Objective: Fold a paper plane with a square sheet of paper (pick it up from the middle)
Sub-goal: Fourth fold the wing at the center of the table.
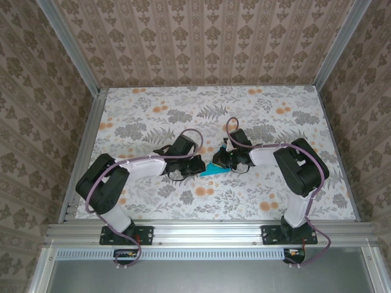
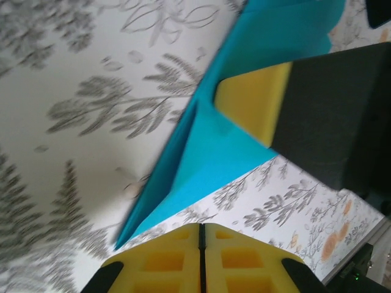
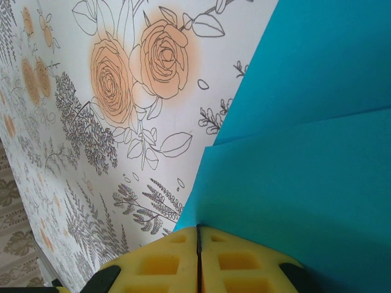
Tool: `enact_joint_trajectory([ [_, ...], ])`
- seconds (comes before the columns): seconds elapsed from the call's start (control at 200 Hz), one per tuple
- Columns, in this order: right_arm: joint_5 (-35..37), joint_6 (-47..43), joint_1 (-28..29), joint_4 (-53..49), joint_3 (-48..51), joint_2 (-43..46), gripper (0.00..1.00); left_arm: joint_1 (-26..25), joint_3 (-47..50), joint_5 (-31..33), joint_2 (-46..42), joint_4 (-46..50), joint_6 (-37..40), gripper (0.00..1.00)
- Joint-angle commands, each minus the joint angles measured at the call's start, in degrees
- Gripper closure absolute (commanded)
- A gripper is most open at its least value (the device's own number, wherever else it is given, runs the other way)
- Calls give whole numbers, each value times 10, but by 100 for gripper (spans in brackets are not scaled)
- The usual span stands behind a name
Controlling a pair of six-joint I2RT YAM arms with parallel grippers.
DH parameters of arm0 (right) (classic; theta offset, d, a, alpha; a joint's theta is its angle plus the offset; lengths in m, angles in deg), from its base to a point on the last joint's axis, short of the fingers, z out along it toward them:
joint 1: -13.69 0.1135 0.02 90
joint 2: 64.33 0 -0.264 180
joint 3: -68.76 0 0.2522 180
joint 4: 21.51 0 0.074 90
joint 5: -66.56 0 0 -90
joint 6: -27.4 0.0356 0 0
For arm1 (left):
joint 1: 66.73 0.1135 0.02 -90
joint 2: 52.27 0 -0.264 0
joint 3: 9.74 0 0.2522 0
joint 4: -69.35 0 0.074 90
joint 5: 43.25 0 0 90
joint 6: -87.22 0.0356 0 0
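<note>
Item: paper plane, turquoise, part-folded, lying at the centre of your table. Left claw: pads closed together, empty, beside its tip. Right claw: pads closed, bearing on the folds, likely to set creases.

Turquoise paper; grey-and-orange floral table; yellow pads; walls seemingly beige damask.

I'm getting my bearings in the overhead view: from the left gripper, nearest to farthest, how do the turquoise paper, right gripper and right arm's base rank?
1. The folded turquoise paper, just right of the left gripper, mid-table.
2. The right gripper, over the paper's right end.
3. The right arm's base, at the near right edge.
</note>
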Motion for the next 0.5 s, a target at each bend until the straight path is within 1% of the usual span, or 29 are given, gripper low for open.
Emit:
enact_joint_trajectory([
  [0.0,56,-9,-2,-59,16,-32,91,-3,-19,-7,26,-4,21,92],
  [0.29,44,-5,-2,-44,19,-29,91,-1,-29,21,53,14,35,93],
  [0.495,35,-4,-4,-35,19,-22,91,-2,-23,22,64,23,33,93],
])
